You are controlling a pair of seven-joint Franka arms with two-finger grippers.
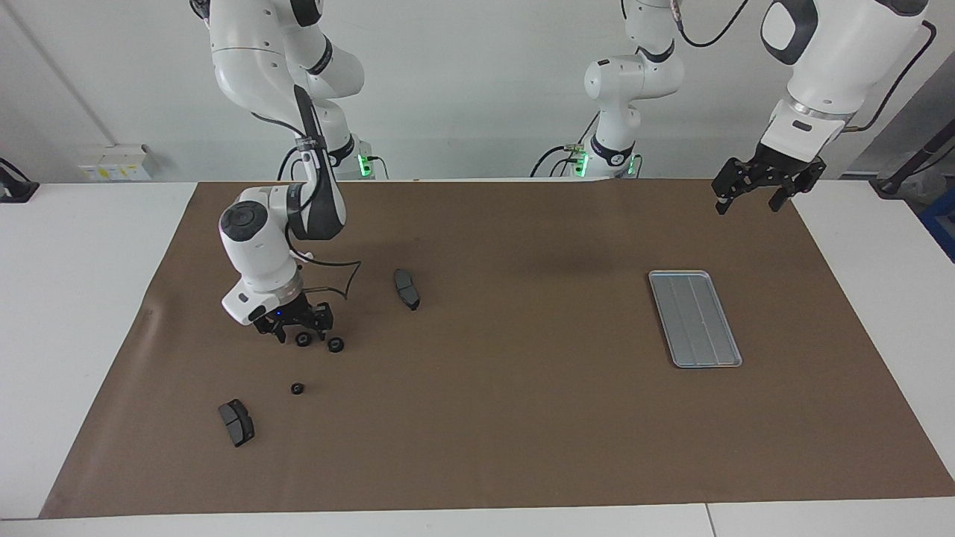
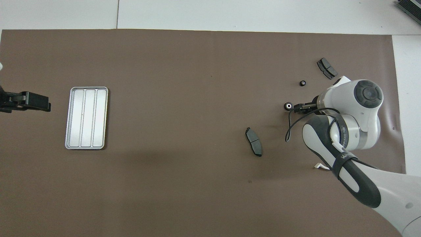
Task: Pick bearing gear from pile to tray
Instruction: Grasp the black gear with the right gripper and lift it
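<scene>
At the left arm's end of the table (image 1: 74, 298), the left gripper (image 1: 748, 205) hangs in the air beside the tray, its fingers spread wide and holding nothing; this arm waits. The pile lies scattered at the right arm's end of the mat. Its part nearest the robots is the white bracket (image 2: 319, 166), of which only one tip shows in the overhead view from under the right arm. A little farther out lies a dark brake pad (image 1: 406, 289), flat on the mat and toward the middle of the table, apart from the other parts. The tray (image 1: 694, 317) sits at the left arm's end of the mat, well apart from the pile, lying flat, with nothing in it. Farther out than the brake pad, the right gripper (image 1: 302, 332) is down at the mat, its fingers spread to either side of the first gear (image 1: 304, 340), which stands on the mat between them; whether they touch it I cannot tell. In the overhead view the gripper covers this gear. Just beside it, toward the middle of the table, sits the second gear (image 1: 336, 344), outside the fingers and free. Farther out lies the third gear (image 1: 297, 388), smaller-looking and alone. Farthest of all is the second brake pad (image 1: 236, 422), flat on the mat, near the third gear but not touching it.
</scene>
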